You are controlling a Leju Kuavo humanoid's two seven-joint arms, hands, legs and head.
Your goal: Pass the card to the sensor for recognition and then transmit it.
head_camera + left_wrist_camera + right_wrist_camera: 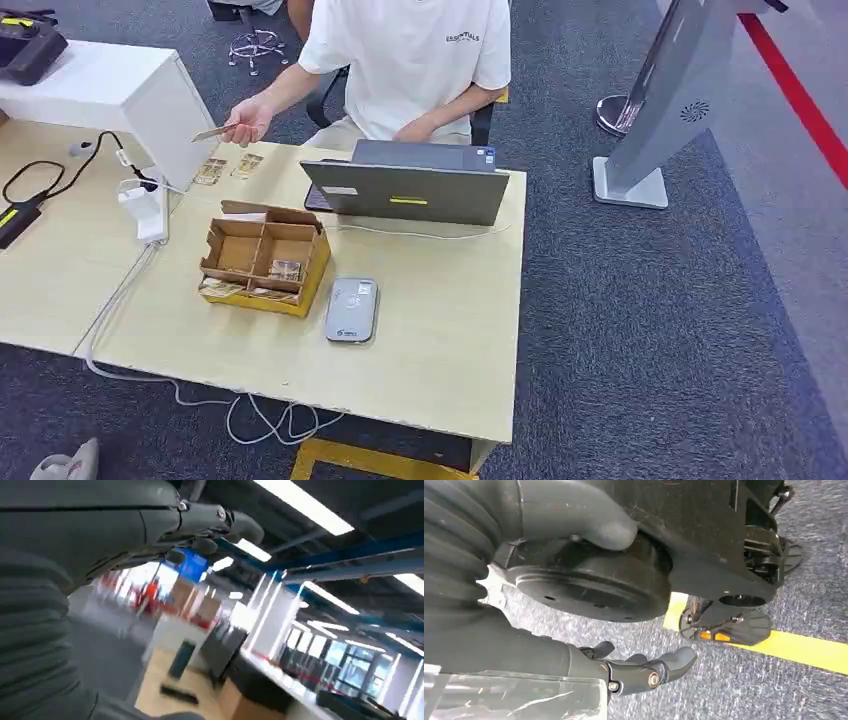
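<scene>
box (pixel 262 258) left of sensor (pixel 351 310) | laptop (pixel 408 185) behind both

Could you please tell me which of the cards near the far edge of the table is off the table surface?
The card held in the person's hand, raised above the table. The other cards lie flat below it, beside the white box.

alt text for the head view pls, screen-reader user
A seated person in a white T-shirt holds a card above a light wooden table. On it stand a divided cardboard box, a grey card sensor beside it, and a grey laptop.
</scene>
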